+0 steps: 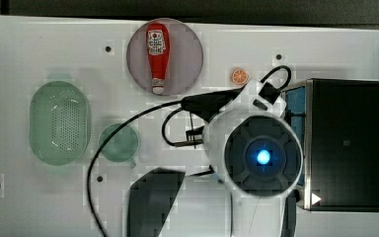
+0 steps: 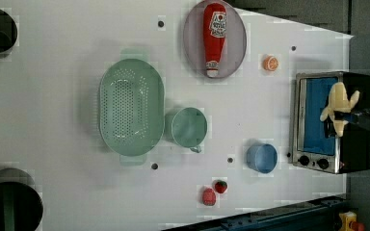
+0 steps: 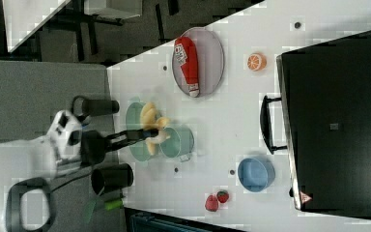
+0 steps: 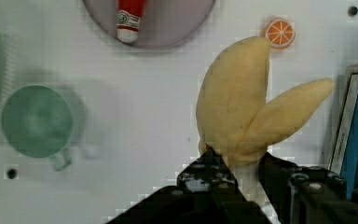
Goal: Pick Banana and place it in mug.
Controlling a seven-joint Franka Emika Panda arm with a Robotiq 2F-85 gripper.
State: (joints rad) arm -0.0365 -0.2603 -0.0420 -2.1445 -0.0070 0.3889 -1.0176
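End effector: I see the end effector (image 4: 235, 165) with its two dark fingers (image 4: 204, 170) pinched narrowly on the base of the banana (image 4: 242, 114), holding it up clear of the desk (image 2: 53, 120)
Banana: pale yellow with a cream peeled flap splayed to one side; in the left view I see it (image 2: 339, 106) in front of the toaster oven (image 2: 335, 120), and in the right view it (image 3: 152, 123) overlaps the mug's far rim, so I cannot tell from these angles exactly what lies beneath it
Mug: teal-green, upright, nothing inside that I can see; the mug (image 2: 189, 127) stands just beside the colander (image 2: 131, 113), on the left view's right of it, its small handle pointing toward the left view's bottom
Colander: pale green, oval, perforated
Plate: a round grey plate (image 2: 236, 43) carries a red ketchup bottle (image 2: 214, 38) lying on its side
Orange slice: the orange slice (image 2: 270, 63) lies on the desk between the plate and the toaster oven
Bowl: a blue bowl (image 2: 261, 158) sits near the oven's knobs
Small red items: two small red pieces (image 2: 214, 191) lie close together near the desk's edge, probably toy strawberries, though I can't make them out well
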